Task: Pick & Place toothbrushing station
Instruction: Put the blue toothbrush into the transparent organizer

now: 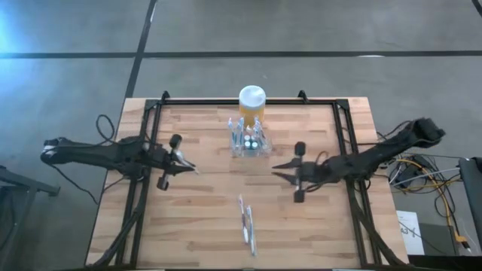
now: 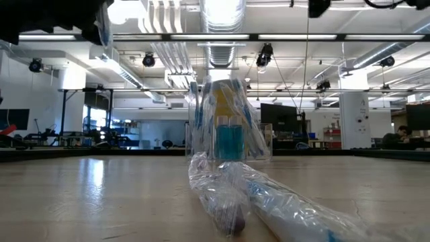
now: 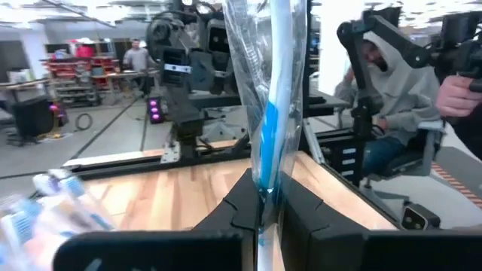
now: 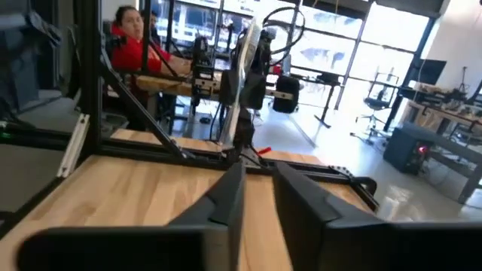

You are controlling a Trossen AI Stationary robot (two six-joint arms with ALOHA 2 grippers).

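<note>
Left gripper (image 1: 188, 168) is clamped on a plastic-wrapped toothbrush (image 3: 273, 98) over the table's left half; best to carry it level and lower it straight into the station without nudging the jar (image 1: 251, 103). Right gripper (image 1: 280, 169) hangs empty to the station's right, fingers a narrow gap apart. The toothbrushing station (image 1: 249, 141), a low clear holder with dark and blue items inside, stands mid-table touching the yellow jar's near side.
</note>
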